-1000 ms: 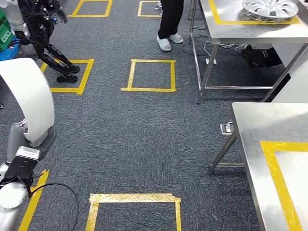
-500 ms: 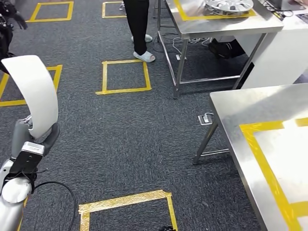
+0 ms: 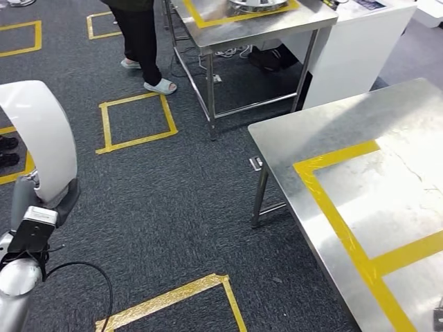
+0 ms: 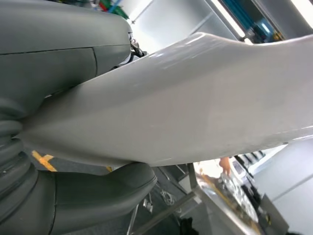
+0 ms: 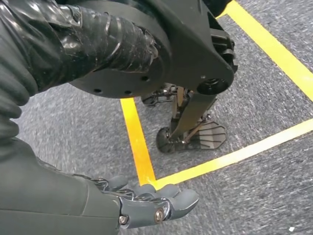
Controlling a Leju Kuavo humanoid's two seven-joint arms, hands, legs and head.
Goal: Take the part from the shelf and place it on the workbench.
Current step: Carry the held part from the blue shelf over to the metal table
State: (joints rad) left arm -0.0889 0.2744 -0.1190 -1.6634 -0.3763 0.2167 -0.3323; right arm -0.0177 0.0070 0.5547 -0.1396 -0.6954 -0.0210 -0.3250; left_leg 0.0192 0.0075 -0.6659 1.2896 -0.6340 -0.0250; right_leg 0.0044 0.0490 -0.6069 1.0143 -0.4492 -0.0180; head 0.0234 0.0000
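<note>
The part (image 3: 43,135) is a white curved panel, standing upright at the left of the head view. My left hand (image 3: 23,200) grips its lower end. In the left wrist view the part (image 4: 207,107) runs between the thumb (image 4: 84,196) and the fingers (image 4: 62,49). The steel workbench (image 3: 293,138) with a yellow tape rectangle (image 3: 339,225) stands at the right, well apart from the part. My right hand (image 5: 147,208) hangs low over the carpet, its fingers stretched out and holding nothing.
A second steel table (image 3: 250,31) stands at the back with a hubcap (image 3: 256,3) on it. A person's legs (image 3: 141,48) are beside it. Yellow tape squares (image 3: 136,121) mark the grey carpet. A black cable (image 3: 78,270) loops by my left arm.
The camera has turned, so the whole scene has slid left and the workbench fills more of the right side. The part stays in my left hand.
</note>
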